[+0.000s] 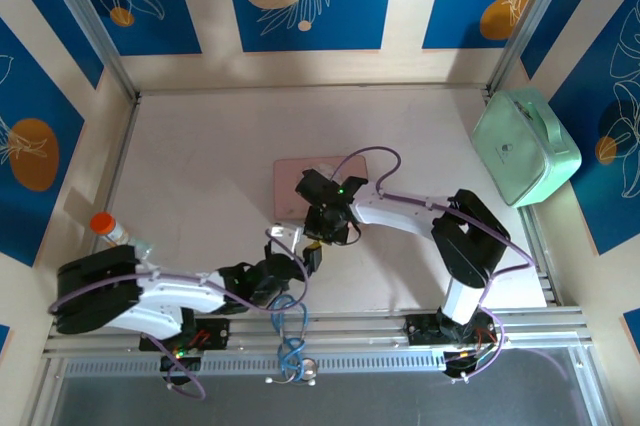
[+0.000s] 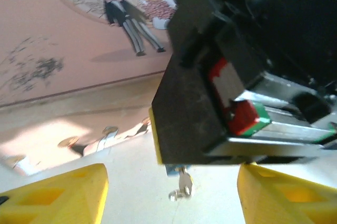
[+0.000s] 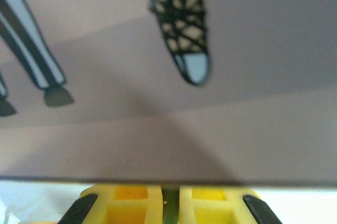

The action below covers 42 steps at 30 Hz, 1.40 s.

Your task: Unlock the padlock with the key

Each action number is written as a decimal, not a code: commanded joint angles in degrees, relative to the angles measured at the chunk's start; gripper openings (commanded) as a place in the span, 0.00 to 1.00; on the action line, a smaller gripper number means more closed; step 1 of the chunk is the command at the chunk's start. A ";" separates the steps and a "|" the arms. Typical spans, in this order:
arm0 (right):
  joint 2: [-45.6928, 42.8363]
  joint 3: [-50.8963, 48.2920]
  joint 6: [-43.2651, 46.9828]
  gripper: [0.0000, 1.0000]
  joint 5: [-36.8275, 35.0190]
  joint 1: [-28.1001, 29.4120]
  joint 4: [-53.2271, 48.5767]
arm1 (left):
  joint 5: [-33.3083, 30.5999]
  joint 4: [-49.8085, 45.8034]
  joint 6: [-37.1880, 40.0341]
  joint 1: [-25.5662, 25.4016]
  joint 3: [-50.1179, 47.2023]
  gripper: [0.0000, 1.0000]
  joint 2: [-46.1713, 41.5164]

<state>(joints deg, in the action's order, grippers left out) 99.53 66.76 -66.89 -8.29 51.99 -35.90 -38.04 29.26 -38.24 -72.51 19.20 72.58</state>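
My right gripper (image 1: 320,238) (image 3: 169,199) is shut, its yellow fingers pressed on a thin dark piece. In the left wrist view a bluish bit of the padlock (image 2: 176,170) pokes out under that gripper's black body. The small silver key (image 2: 185,182) sticks out of it, its ring (image 2: 176,195) dangling just above the table. My left gripper (image 1: 304,262) (image 2: 171,197) is open, with its yellow fingers (image 2: 55,195) wide on either side of the key and touching nothing. The rest of the padlock is hidden by the right gripper.
A pink tin (image 1: 298,184) (image 2: 63,56) (image 3: 158,129) with cartoon figures lies flat just beyond both grippers. A mint-green case (image 1: 525,146) leans at the right wall. An orange-capped bottle (image 1: 106,227) stands at the left, and a blue looped cable (image 1: 290,341) hangs at the front rail.
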 commanded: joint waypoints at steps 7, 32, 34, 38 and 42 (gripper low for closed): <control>-3.97 -14.37 7.03 0.00 13.33 -2.98 24.45 | -2.08 -31.10 -20.90 2.55 3.73 0.54 -17.89; -12.21 -11.59 0.08 0.69 -4.30 3.56 8.44 | 11.01 -29.72 -38.04 9.67 1.54 0.46 -18.92; -12.45 -10.35 0.95 0.67 -6.72 4.26 6.29 | 10.89 -29.58 -37.64 10.05 1.67 0.46 -18.71; -9.99 -8.59 2.83 0.56 -8.95 4.20 4.01 | 11.07 -30.14 -36.57 11.09 2.19 0.46 -18.95; -7.07 -6.62 5.33 0.50 -10.97 4.52 4.58 | 11.02 -31.24 -35.47 12.03 2.39 0.44 -19.40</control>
<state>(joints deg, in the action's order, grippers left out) 90.43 58.48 -63.61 -15.75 56.05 -28.40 -26.98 -1.10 -73.63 -61.41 21.12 53.78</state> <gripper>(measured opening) 0.501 0.444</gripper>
